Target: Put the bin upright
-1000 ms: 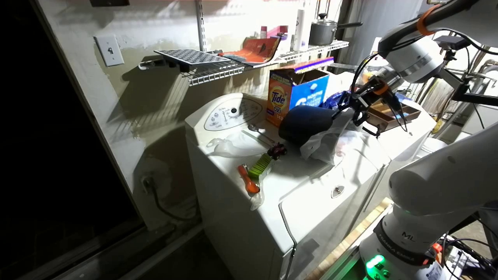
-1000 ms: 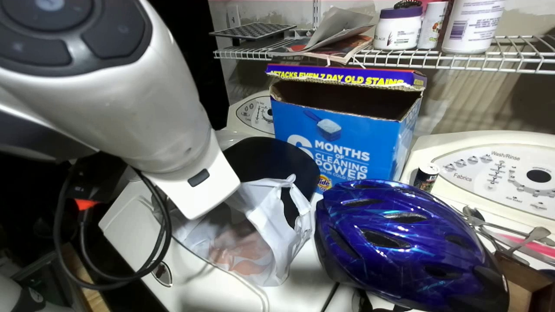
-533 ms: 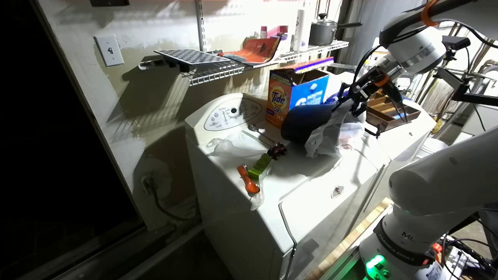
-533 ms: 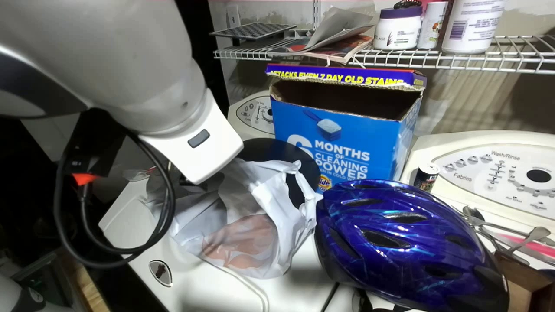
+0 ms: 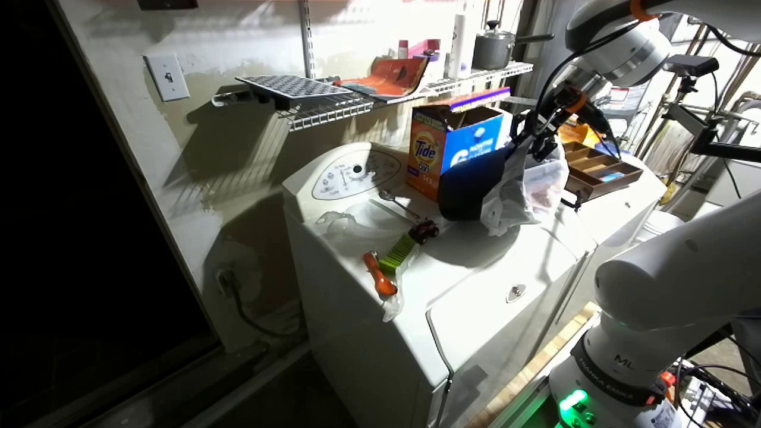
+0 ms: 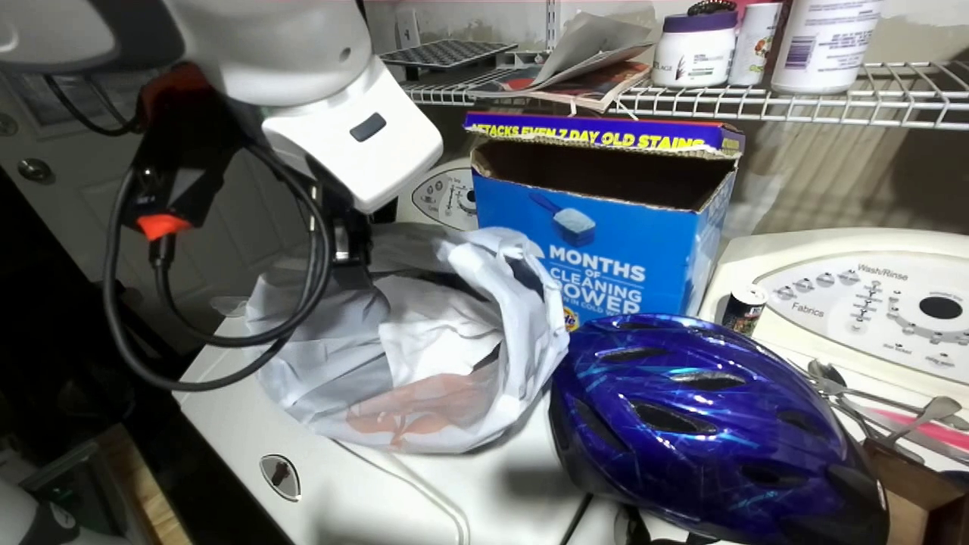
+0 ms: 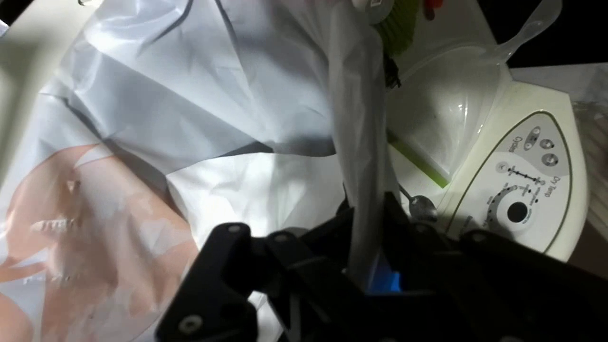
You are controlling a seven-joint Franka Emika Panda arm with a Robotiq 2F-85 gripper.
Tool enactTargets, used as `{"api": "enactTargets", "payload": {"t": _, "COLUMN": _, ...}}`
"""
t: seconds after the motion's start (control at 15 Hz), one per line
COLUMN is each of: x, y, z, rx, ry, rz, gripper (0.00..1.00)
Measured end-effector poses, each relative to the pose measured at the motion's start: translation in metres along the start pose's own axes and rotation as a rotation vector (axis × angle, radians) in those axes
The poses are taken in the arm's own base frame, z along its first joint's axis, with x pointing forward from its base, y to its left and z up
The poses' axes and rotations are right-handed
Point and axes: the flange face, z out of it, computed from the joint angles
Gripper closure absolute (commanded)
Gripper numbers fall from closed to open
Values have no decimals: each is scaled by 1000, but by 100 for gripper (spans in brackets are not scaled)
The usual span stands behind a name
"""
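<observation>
White surface (image 5: 443, 276) below, the bin (image 5: 469, 187) has swung up, still tilted: I'm partway (contact underneath unclear), fingers (image 7: 327, 232) pinching its lined rim (image 7: 365, 190).

The dryer (image 5: 434, 279) carries a Tide box (image 5: 455, 141), far; a spoon (image 5: 387, 195) lies left. Nearer lie toy vehicle (image 5: 423, 230), brush (image 5: 397, 254), orange object (image 5: 379, 274).

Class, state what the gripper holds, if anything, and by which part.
The gripper holds the bin by its liner-covered rim.

The gripper (image 5: 527, 147) holds the tilted bin (image 5: 468, 187).
</observation>
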Motion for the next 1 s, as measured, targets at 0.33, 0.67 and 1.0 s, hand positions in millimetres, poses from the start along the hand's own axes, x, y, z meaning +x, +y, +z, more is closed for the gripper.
{"api": "enactTargets", "payload": {"t": 0.33, "x": 13, "y": -37, "z": 0, "rx": -64, "ry": -44, "rz": -66, "gripper": 99}}
{"api": "enactTargets", "payload": {"t": 0.67, "x": 29, "y": -60, "z": 5, "rx": -149, "ry": -99, "rz": -104, "gripper": 99}}
{"api": "enactTargets", "payload": {"t": 1.0, "x": 42, "y": -73, "z": 10, "rx": -208, "ry": -166, "rz": -111, "gripper": 99}}
